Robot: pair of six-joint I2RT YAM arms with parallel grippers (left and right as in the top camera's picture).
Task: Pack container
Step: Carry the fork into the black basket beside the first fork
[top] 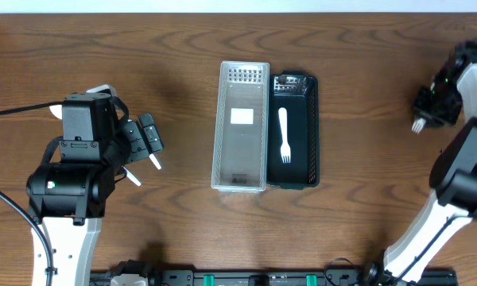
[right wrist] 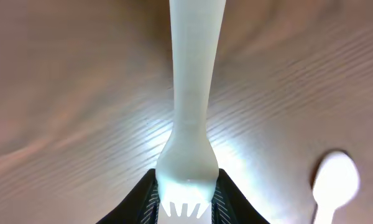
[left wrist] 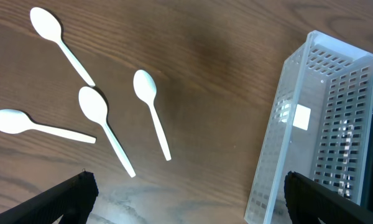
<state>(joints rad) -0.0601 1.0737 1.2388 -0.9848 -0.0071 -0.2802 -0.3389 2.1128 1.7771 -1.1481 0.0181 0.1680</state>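
A clear slotted container [top: 220, 127] lies at the table's middle, with a black container [top: 313, 127] beside it on the right. A white fork [top: 285, 135] lies in the black one. My right gripper [top: 424, 107] at the far right is shut on another white fork [right wrist: 189, 93], held by its tines end in the right wrist view [right wrist: 186, 199]. My left gripper [top: 147, 141] is open and empty at the left. In the left wrist view [left wrist: 186, 193] it hangs above several white spoons [left wrist: 152, 106] on the table, left of the clear container [left wrist: 280, 143].
A white spoon [right wrist: 334, 183] lies on the table near the held fork in the right wrist view. Spoon handles [top: 154, 162] poke out from under the left arm in the overhead view. The table is brown wood.
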